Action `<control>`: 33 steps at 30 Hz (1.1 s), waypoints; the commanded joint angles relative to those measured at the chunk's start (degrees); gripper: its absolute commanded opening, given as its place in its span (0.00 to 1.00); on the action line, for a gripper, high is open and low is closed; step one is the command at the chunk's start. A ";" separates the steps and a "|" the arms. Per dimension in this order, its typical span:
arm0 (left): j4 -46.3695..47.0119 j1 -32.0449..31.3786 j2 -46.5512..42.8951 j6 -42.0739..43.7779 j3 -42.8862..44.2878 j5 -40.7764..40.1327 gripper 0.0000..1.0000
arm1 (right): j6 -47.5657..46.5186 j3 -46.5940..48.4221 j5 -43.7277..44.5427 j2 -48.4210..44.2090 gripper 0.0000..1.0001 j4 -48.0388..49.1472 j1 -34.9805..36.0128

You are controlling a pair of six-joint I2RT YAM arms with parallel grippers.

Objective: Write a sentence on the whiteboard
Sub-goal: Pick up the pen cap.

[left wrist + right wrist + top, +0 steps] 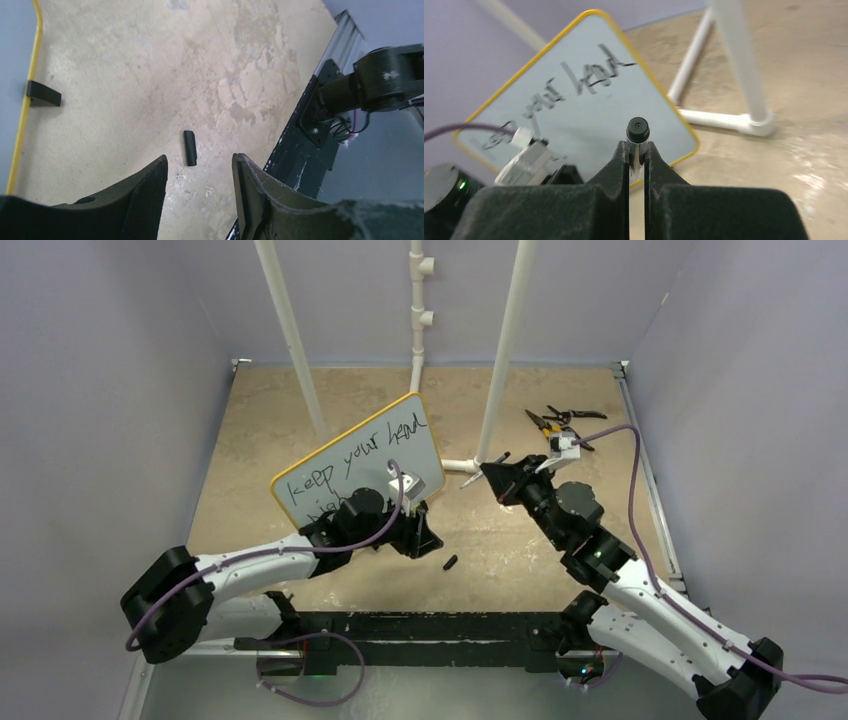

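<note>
Your right gripper [637, 148] pinches a marker [637, 131]. Your left gripper [200, 172], fingers parted and empty, hangs over a small black piece [189, 147]. Whiteboard [425, 445] stands tilted behind your left arm, sentence [347, 462] on it.

Whiteboard [340, 455] left of centre, cap [449, 562] before it, pliers [560, 423] far right

Beige table [262, 420], whiteboard [352, 458] standing, sm. black cap [449, 562] nr front, pliers [560, 425] back R
</note>
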 commanded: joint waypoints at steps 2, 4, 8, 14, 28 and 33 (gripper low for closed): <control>4.52 -2.28 5.50 -0.85 -0.51 -1.75 0.50 | -2.17 3.05 19.84 -1.14 0.00 -11.56 -0.05; 4.68 -2.91 8.01 -0.19 0.27 -2.08 0.50 | -1.99 3.14 23.20 -1.52 0.00 -12.48 -0.06; 4.19 -5.49 13.49 0.70 3.35 -4.37 0.50 | -3.27 2.39 25.55 -2.86 0.00 -10.75 0.00; -3.05 -9.56 19.84 1.26 10.39 -13.66 0.50 | -4.36 1.33 26.02 -4.60 0.00 -8.76 -0.02; -14.13 -16.99 30.17 0.04 19.83 -30.88 0.45 | -6.07 -1.94 27.58 -8.24 0.00 -5.78 -0.06; -17.71 -17.24 33.57 -1.62 22.10 -34.77 0.31 | -6.88 -3.01 27.96 -9.53 0.00 -5.26 -0.06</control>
